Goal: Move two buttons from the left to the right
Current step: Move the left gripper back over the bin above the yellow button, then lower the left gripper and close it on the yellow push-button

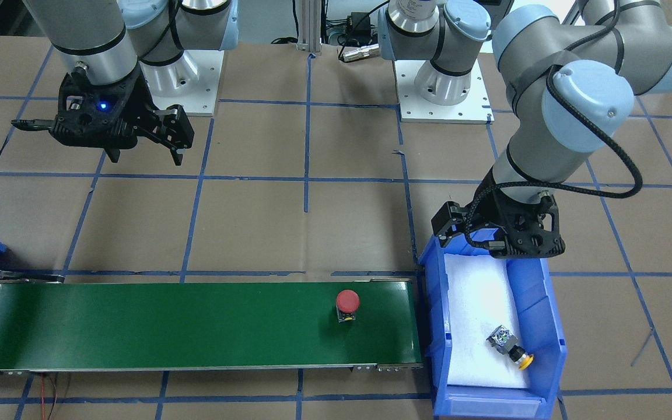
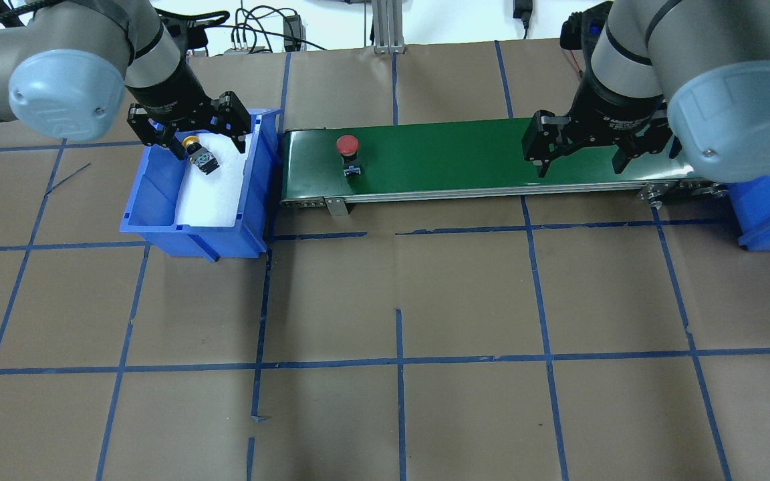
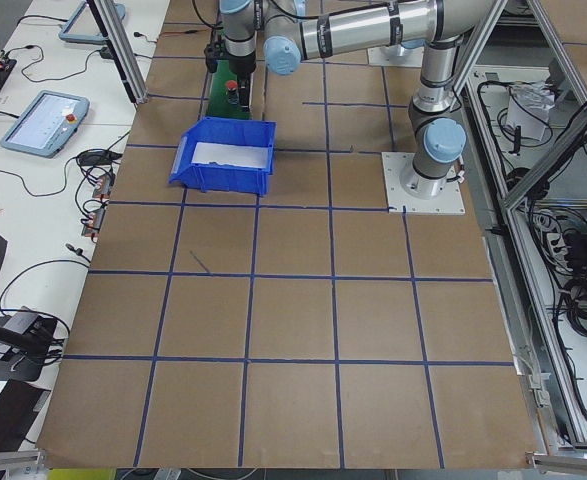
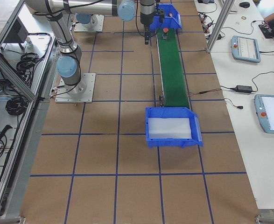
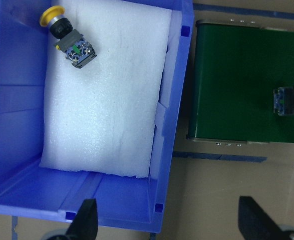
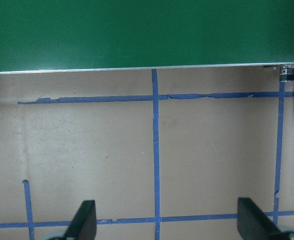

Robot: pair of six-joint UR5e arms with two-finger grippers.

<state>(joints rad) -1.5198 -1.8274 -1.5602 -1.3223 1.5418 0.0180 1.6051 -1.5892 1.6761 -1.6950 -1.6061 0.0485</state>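
The red-capped button (image 1: pixel 347 303) stands upright on the green conveyor belt (image 1: pixel 167 326), near the end by the blue bin (image 1: pixel 438 326). It also shows in the overhead view (image 2: pixel 347 148) and at the right edge of the left wrist view (image 5: pixel 288 100). The yellow-capped button (image 1: pixel 509 344) lies on its side on white foam in that bin, also seen in the left wrist view (image 5: pixel 69 37). My left gripper (image 1: pixel 496 242) is open and empty above the bin's near end. My right gripper (image 2: pixel 579 160) is open and empty, above the table beside the belt.
A second blue bin (image 2: pixel 769 214) stands at the belt's right end, its inside lined with white foam. The table is brown paper with a blue tape grid. The arm bases (image 1: pixel 444 93) stand behind the belt. Tablets and cables lie beyond the table in the side views.
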